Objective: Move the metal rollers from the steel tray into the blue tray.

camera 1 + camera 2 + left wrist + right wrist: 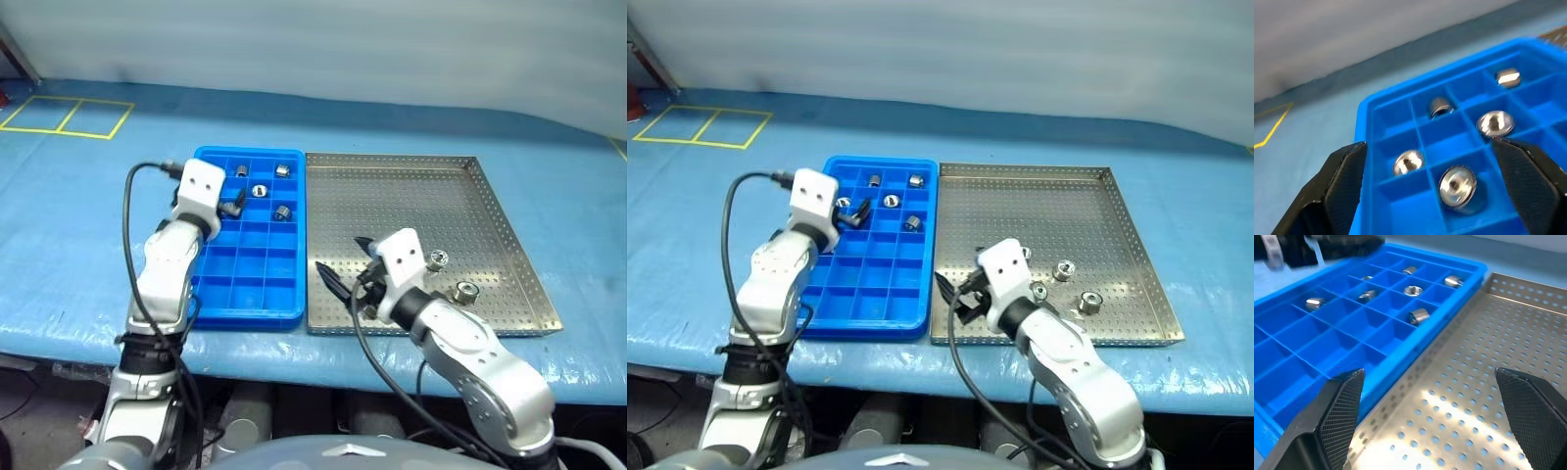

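The blue tray (250,245) lies left of centre on the blue-covered bench (78,196), its long edge touching the steel tray (421,196), which fills the centre-right of the head views. Seven metal rollers (1419,316) lie in compartments at the far end of the blue tray, one to a cell; the nearer rows are empty. Five rollers lie on the steel tray's perforated floor, grouped toward its front, some partly hidden by the right gripper. By my count the job is somewhat over half done, with five transfers left.

The left gripper (233,204) hovers over the filled far-left cells of the blue tray, jaws spread wide, nothing between its fingers (1342,181). The right gripper (955,294) sits low over the steel tray's front left corner, jaws equally wide and empty, close to some of the remaining rollers.
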`<state>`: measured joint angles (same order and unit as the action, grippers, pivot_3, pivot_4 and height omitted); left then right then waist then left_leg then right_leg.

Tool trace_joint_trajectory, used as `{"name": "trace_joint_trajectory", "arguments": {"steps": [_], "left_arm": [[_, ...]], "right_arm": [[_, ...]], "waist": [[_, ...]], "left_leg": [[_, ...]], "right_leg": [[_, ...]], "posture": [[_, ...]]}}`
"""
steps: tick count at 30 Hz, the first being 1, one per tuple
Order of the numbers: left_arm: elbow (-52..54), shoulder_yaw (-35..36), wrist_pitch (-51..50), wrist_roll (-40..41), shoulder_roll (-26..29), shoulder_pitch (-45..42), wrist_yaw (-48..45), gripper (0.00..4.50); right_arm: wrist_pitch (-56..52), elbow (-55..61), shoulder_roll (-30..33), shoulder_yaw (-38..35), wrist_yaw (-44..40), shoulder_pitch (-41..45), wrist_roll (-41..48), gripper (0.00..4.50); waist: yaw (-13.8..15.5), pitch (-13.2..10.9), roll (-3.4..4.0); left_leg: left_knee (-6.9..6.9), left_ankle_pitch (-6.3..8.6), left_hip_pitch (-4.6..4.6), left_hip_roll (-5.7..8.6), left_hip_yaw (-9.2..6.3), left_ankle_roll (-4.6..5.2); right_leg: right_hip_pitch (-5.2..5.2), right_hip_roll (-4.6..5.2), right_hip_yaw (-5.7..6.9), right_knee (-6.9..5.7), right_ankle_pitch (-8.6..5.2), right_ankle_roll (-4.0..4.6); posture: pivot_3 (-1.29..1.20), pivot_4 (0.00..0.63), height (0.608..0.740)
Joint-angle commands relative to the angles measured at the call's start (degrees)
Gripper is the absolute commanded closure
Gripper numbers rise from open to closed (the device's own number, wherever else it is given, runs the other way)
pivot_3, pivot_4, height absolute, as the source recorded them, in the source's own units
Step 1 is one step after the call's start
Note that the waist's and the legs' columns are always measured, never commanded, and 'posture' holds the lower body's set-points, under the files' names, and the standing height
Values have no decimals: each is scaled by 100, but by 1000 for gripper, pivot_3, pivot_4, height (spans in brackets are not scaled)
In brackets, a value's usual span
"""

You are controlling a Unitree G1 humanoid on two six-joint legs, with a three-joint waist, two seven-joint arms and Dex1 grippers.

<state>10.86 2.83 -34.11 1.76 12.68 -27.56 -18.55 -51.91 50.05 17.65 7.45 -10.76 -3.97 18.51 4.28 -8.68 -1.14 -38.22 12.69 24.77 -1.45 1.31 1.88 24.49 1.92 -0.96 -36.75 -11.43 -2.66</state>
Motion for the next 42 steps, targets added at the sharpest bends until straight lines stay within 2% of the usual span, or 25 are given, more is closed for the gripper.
{"name": "trace_joint_trajectory", "arguments": {"steps": [1, 5, 8, 13, 17, 26, 34, 41, 42], "left_arm": [[-325, -283, 114, 696, -107, -517, -862, 21], [-1011, -1022, 182, 1016, -48, -1045, -2090, 21], [-1578, -1655, 641, 856, 114, -1347, -2977, 21], [-2609, -2673, 1860, 422, 396, -1801, -4502, 21], [-3139, -3234, 2410, 205, 473, -2076, -5479, 21], [-4183, -3613, 3206, -405, 182, -2328, -5855, 21], [-4473, -3768, 3439, -714, 89, -2262, -6138, 21], [-4548, -3849, 3703, -1050, 18, -2115, -5919, 21], [-4520, -3871, 3713, -1098, 38, -2059, -5924, 188]], "right_arm": [[-68, 579, 81, -509, 123, -341, 7, 0], [-80, 956, 134, -998, 295, -1094, -40, 0], [261, 995, 239, -1147, 429, -1662, 36, 0], [950, 995, 371, -1102, 786, -2444, 149, 0], [1336, 995, 399, -943, 1127, -2763, 172, 0], [1620, 995, 561, -709, 1583, -2910, 316, 0], [1623, 995, 716, -683, 1778, -2811, 480, 0], [1532, 995, 777, -620, 1875, -2627, 573, 0], [1521, 995, 780, -608, 1886, -2617, 575, 0]], "waist": [[-78, 3, 2], [-304, 5, 5], [-455, 5, 5], [-673, 7, 9], [-824, 9, 12], [-913, 8, 10], [-928, 8, 10], [-923, 8, 10], [-924, 8, 10]], "left_leg": [[1, 1, -5, 5, 5, 3], [7, 3, -12, 24, 9, 5], [7, 2, -11, 23, 9, 5], [6, 2, -22, 12, 14, 4], [6, 3, -25, -16, 23, 4], [9, 4, -19, -17, 34, 6], [9, 4, -18, -18, 34, 6], [9, 4, -19, -18, 35, 6], [9, 4, -19, -18, 34, 6]], "right_leg": [[-2, 5, -1, 0, 0, -2], [-3, -1, -3, -3, -2, 1], [-1, -18, -9, -5, -5, 4], [0, -31, -25, -12, -7, 9], [3, -30, -39, -13, -7, 10], [12, -26, -49, -9, -6, 7], [13, -26, -49, -11, -6, 7], [12, -27, -50, -11, -6, 6], [12, -27, -50, -11, -6, 6]], "posture": [[33, 150, 740], [-45, 150, 740], [-84, 150, 740], [-151, 150, 740], [-179, 150, 740], [-214, 150, 740], [-211, 150, 740], [-208, 150, 740], [-205, 150, 740]]}}
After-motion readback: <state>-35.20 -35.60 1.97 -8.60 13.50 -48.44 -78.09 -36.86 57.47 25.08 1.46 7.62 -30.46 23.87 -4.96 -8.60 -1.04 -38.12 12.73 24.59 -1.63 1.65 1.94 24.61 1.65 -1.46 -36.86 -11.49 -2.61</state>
